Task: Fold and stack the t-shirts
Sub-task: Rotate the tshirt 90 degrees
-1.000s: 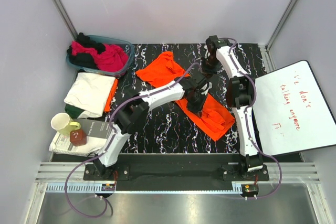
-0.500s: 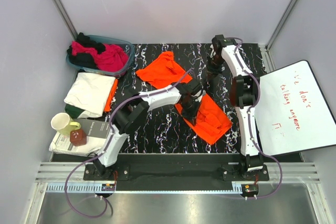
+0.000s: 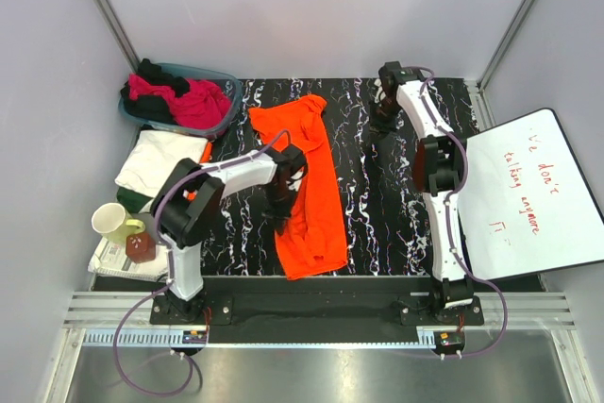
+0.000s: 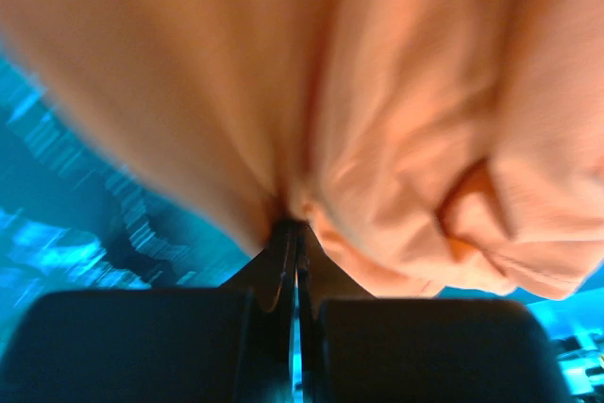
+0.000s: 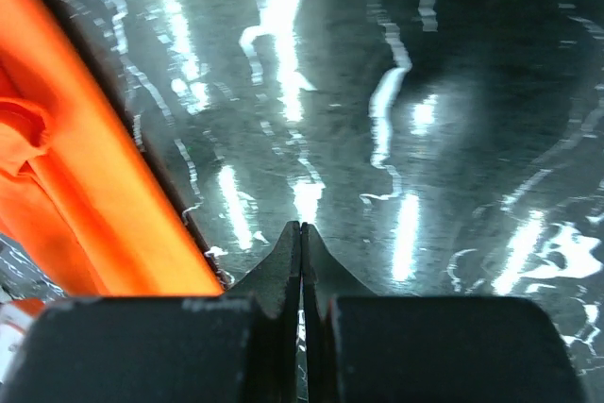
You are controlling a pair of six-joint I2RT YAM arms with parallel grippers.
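Note:
A bright orange t-shirt (image 3: 310,191) lies in a long crumpled strip down the middle of the black marbled table (image 3: 396,224). My left gripper (image 3: 281,216) is shut on its left edge; in the left wrist view the orange cloth (image 4: 377,120) bunches right at the closed tips (image 4: 294,226). My right gripper (image 3: 382,125) is at the far right of the table, shut and holding nothing. Its tips (image 5: 301,226) hover over bare table, with the orange t-shirt (image 5: 85,186) off to the left. A folded white t-shirt (image 3: 165,162) tops a stack at the left. Magenta and black t-shirts (image 3: 193,101) fill the basket.
The teal basket (image 3: 229,82) stands at the far left corner. A white board (image 3: 528,195) with red writing lies at the right. A pale mug (image 3: 113,224) and a small red object (image 3: 140,247) sit on papers at the near left.
My left gripper has pulled the orange t-shirt leftward and toward the near edge, dragging it out into a long strip. The right gripper has stayed shut and nearly still.

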